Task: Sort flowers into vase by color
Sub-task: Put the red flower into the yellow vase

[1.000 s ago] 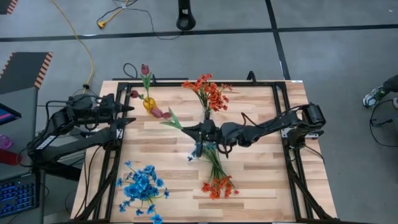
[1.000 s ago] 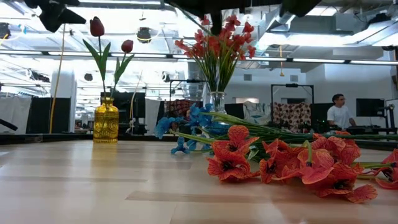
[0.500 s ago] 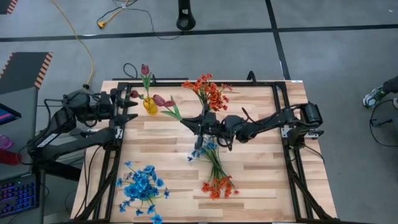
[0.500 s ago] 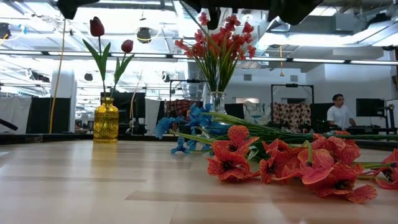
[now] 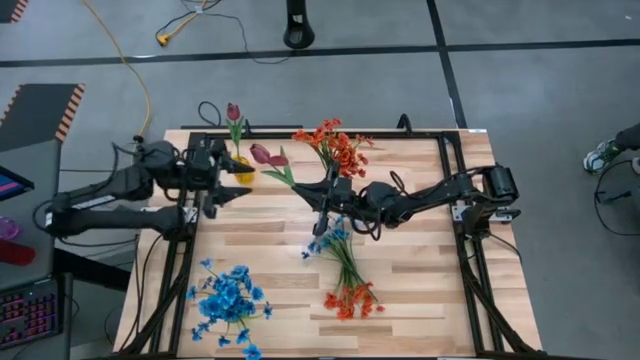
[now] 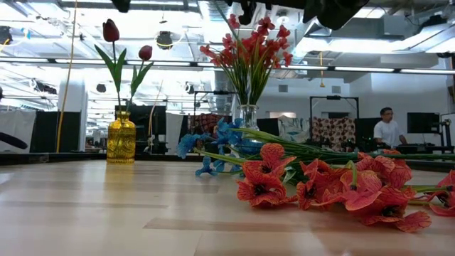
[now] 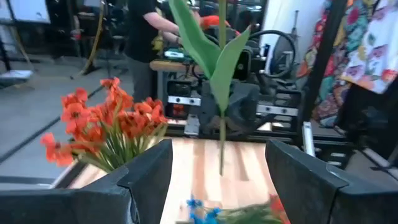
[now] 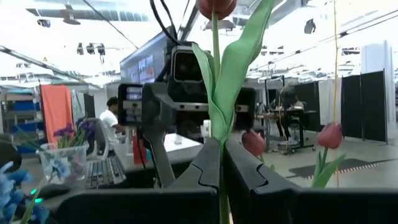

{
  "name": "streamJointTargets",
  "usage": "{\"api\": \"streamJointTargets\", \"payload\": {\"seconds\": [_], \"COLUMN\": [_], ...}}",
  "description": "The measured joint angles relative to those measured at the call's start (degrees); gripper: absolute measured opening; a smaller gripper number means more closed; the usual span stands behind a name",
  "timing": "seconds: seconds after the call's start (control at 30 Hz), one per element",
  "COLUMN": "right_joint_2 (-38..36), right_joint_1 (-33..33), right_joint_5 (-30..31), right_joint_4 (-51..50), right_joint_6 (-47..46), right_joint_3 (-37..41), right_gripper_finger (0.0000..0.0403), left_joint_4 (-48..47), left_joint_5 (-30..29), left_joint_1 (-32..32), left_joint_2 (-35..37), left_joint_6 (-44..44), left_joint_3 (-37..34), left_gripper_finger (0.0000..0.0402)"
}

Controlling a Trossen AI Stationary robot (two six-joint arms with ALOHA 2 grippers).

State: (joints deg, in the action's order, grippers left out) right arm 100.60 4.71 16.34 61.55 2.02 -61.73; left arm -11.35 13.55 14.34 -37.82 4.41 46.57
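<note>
Right gripper (image 5: 322, 192): fingers clenched on maroon tulip (image 5: 262, 155) stem, mid-worktop (image 5: 420, 290).
Left gripper (image 5: 232, 185): fingers spread, empty, beside yellow vase (image 6: 121, 139).
Tulip: dark bud, green leaves.

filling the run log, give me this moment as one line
right gripper: shut on maroon tulip, held above table | left gripper: open, facing it | yellow vase: two tulips in

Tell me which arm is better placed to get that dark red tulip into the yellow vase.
The right. Its gripper is already shut on the tulip stem, holding the bud up beside the yellow vase. The left gripper is open and empty next to the vase, so it would first need a handover.
</note>
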Motion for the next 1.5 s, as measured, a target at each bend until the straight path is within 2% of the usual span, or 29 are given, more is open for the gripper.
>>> {"api": "streamJointTargets", "payload": {"seconds": [0.07, 0.27, 0.6, 0.87, 1.0, 1.17, 1.3, 1.5], "right_joint_2": [0.0, 0.0, 0.0, 0.0, 0.0, 0.0, 0.0, 0.0], "right_joint_1": [0.0, 0.0, 0.1, 0.1, 0.1, 0.0, 0.0, 0.0], "right_joint_5": [0.0, 0.0, 0.0, 0.0, 0.0, 0.0, 0.0, 0.0], "right_joint_4": [1.0, 1.0, 1.1, 1.0, 1.1, 1.1, 1.1, 1.1], "right_joint_6": [0.1, 0.2, 0.1, 0.2, 0.1, 0.1, 0.0, 0.0], "right_joint_3": [0.0, 0.0, 0.0, 0.0, 0.0, 0.0, 0.0, 0.0], "right_gripper_finger": [0.0033, 0.0033, 0.0033, 0.0033, 0.0033, 0.0034, 0.0034, 0.0034], "left_joint_4": [2.8, 12.7, 21.5, 27.6, 27.9, 28.6, 32.0, 32.7], "left_joint_5": [-2.3, -3.6, -5.2, -6.9, -9.4, -9.8, -9.9, -9.9], "left_joint_1": [-1.4, -4.3, -7.3, -9.0, -9.3, -9.3, -9.3, -9.3], "left_joint_2": [-2.0, -8.3, -16.7, -19.0, -19.1, -20.3, -22.6, -24.2], "left_joint_6": [-0.8, -1.2, -1.7, -2.9, -2.9, -2.9, -3.8, -4.4], "left_joint_3": [0.0, 0.0, 0.0, 0.0, 0.0, 0.0, 0.0, 0.0], "left_gripper_finger": [0.0245, 0.0245, 0.0245, 0.0245, 0.0245, 0.0244, 0.0221, 0.0153]}}
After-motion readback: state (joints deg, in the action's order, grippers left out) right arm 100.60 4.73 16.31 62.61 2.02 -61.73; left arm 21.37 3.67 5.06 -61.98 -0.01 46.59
